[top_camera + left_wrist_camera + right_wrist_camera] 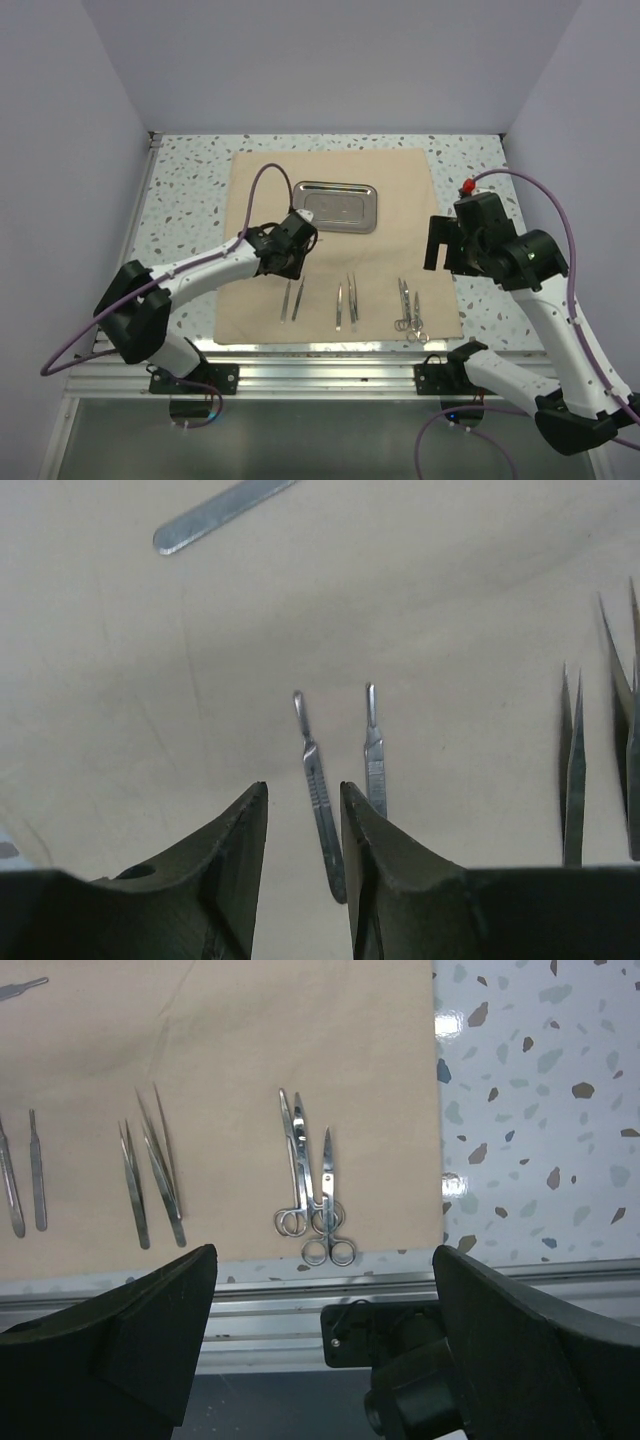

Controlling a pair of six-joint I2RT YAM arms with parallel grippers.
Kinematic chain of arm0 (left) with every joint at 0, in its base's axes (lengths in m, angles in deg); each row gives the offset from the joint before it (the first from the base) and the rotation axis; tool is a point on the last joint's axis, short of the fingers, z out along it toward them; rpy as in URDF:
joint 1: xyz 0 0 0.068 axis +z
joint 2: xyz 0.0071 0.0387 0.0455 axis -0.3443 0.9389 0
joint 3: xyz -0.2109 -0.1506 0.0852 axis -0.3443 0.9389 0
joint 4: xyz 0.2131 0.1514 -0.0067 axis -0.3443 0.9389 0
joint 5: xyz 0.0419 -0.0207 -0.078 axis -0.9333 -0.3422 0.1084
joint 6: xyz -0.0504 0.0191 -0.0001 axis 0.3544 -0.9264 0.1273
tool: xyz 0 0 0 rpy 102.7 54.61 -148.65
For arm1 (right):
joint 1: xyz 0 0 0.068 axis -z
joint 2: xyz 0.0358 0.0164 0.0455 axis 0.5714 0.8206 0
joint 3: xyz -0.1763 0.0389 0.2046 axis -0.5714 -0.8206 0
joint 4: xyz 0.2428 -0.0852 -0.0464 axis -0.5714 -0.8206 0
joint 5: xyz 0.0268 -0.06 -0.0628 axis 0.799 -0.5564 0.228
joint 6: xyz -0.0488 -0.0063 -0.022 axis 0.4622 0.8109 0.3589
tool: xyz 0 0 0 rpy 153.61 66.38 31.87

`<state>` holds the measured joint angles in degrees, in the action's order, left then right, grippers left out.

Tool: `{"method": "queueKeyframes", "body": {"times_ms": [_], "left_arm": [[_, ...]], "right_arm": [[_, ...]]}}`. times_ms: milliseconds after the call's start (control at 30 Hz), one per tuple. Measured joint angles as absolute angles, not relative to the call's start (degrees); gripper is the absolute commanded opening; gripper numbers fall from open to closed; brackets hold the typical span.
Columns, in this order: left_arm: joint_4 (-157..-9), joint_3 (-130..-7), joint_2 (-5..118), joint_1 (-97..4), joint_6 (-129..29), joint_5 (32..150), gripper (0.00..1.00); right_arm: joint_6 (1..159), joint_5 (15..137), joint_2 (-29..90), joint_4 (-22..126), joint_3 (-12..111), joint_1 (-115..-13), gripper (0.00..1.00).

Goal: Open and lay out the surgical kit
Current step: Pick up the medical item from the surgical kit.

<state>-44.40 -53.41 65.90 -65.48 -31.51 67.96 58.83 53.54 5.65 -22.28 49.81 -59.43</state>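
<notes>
Tan cloth [330,290] lies flat mid-bench, tray [338,207] on its far half. Left gripper [303,785], slightly parted and empty, hovers over two scalpel handles [318,780]. Right gripper [325,1248], spread wide, hangs near the scissors [312,1195].

Had cloth wrap [250,200] flat on table [190,180]. Had tray [338,207] on wrap, far centre. Lined near edge L to R w/ 2 scalpel handles [292,300], 3 tweezers [346,300], 2 ring-handled instrs [409,310], well apart from tray.

Speckled tabletop [190,200] between plain, seemingly lilac walls [330,60].
</notes>
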Motion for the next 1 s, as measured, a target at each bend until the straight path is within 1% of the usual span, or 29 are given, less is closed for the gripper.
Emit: {"method": "queueKeyframes", "body": {"times_ms": [133,267,500,733,1000], "left_arm": [[-49.01,-58.55,72.57,-64.25,-38.44,67.81,0.38],[-52.49,-60.27,77.09,-60.78,-44.25,69.19,0.36],[-54.46,-64.67,83.65,-55.29,-52.93,70.63,0.35],[-55.09,-69.93,89.20,-54.72,-58.46,73.97,0.36],[-55.94,-69.82,90.84,-54.35,-61.72,77.71,0.37]], "right_arm": [[58.75,53.04,5.25,-22.56,49.81,-59.43,0.94],[58.29,52.62,4.93,-23.35,49.83,-59.43,0.94],[57.26,51.22,5.01,-24.13,49.83,-59.43,0.94],[56.12,50.81,7.79,-24.20,50.40,-59.43,0.94],[55.36,50.65,10.78,-23.78,50.49,-59.43,0.94]]}}
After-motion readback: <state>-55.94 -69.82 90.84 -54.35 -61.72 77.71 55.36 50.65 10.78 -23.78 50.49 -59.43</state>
